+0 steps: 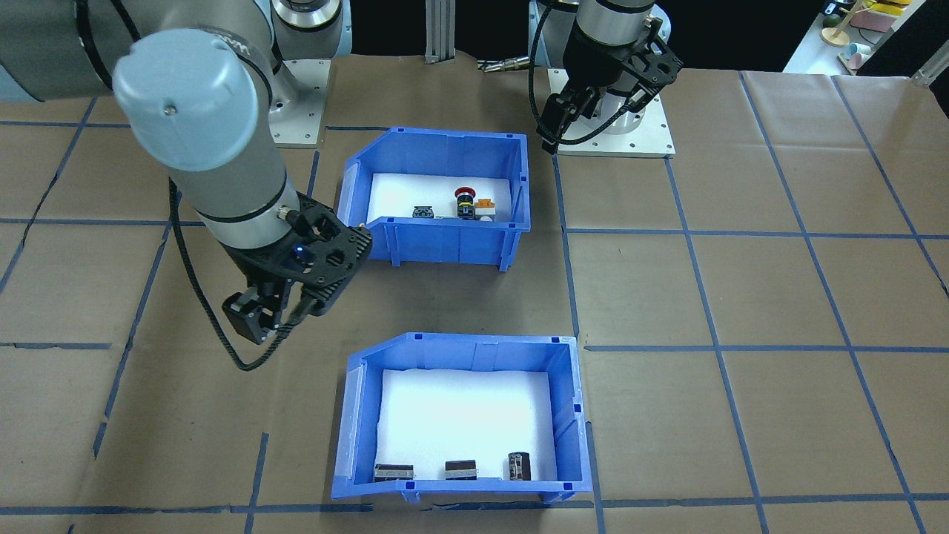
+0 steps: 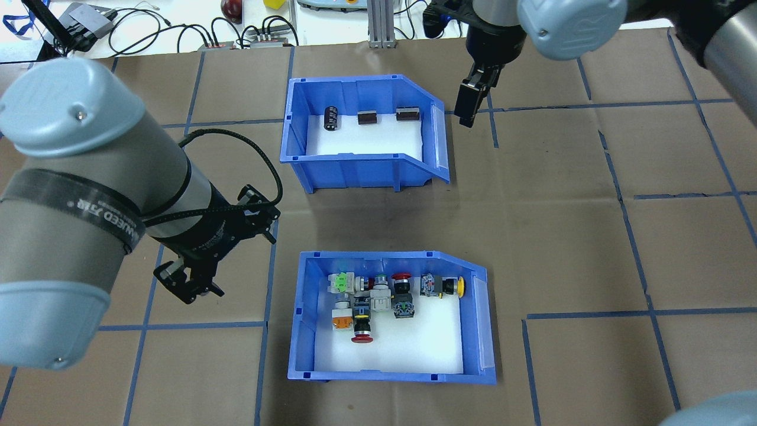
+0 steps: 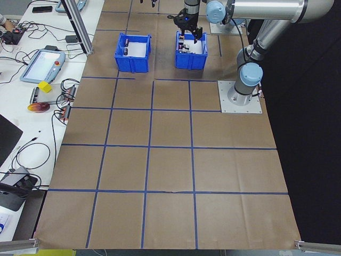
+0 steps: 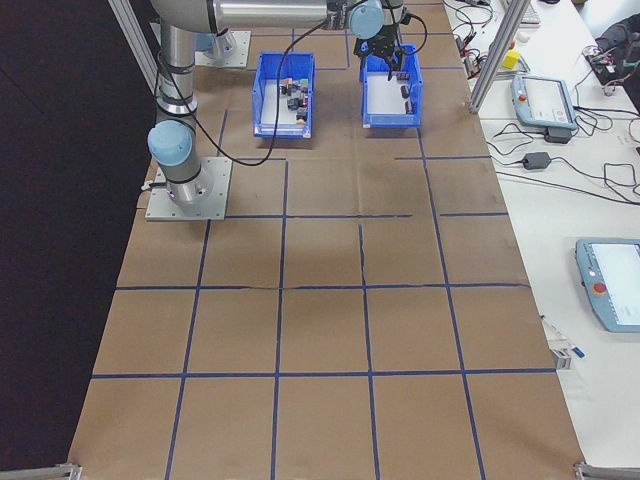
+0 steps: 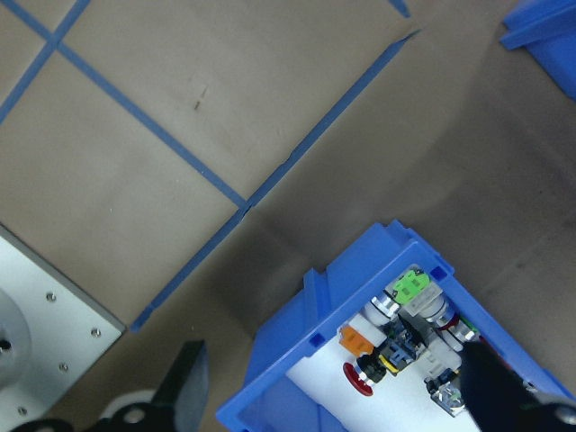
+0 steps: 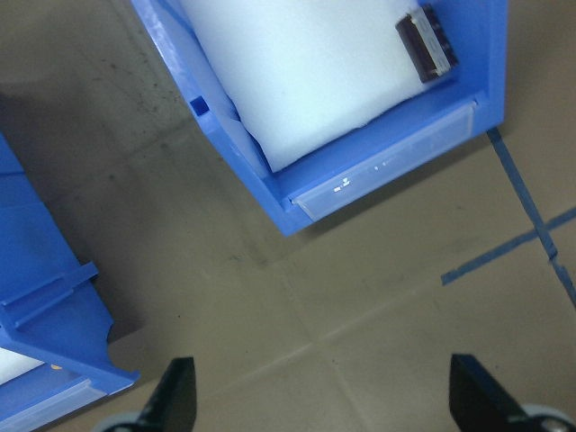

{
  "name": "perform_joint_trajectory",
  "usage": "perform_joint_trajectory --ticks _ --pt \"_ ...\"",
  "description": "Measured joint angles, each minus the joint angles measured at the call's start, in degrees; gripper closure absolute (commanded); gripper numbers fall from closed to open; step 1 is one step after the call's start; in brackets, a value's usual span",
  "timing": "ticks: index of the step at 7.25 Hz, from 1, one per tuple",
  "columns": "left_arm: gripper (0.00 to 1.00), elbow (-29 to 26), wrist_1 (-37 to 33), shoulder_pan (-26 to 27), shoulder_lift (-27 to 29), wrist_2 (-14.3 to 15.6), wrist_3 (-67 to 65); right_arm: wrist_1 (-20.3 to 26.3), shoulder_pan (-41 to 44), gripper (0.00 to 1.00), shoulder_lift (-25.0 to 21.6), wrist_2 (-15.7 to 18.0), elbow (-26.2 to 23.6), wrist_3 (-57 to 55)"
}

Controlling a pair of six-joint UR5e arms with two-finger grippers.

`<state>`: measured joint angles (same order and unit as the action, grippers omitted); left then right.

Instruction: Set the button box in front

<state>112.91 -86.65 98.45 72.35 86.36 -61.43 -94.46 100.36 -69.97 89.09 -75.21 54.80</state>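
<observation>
The button box (image 2: 480,322) is a blue bin with a white liner holding several colourful push-buttons, one with a red mushroom head (image 2: 361,338). It stands on the robot's side of the table, also seen in the front-facing view (image 1: 445,241). My left gripper (image 2: 186,284) hovers open to the box's left, apart from it; the left wrist view shows the box corner (image 5: 315,346) between the spread fingers (image 5: 187,382). My right gripper (image 2: 470,106) hangs open beside the other blue bin (image 2: 434,139), touching nothing, with its fingers (image 6: 175,396) wide apart.
The second blue bin (image 1: 348,415) holds a few small black parts (image 1: 519,466) and sits on the far side from the robot. Brown paper with blue tape lines covers the table. Cables and devices line the table's far edge (image 2: 236,35).
</observation>
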Motion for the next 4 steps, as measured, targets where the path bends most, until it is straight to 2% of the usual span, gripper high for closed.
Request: perform_joint_trajectory --ticks 2,4 --pt "0.01 2.71 -0.02 4.76 -2.45 -1.78 -15.79 -0.29 6.22 0.0 3.22 0.25 1.93 6.59" --pt "0.01 6.15 1.9 11.24 -3.95 -2.15 -31.31 -5.36 11.64 0.0 7.04 0.44 2.52 8.52"
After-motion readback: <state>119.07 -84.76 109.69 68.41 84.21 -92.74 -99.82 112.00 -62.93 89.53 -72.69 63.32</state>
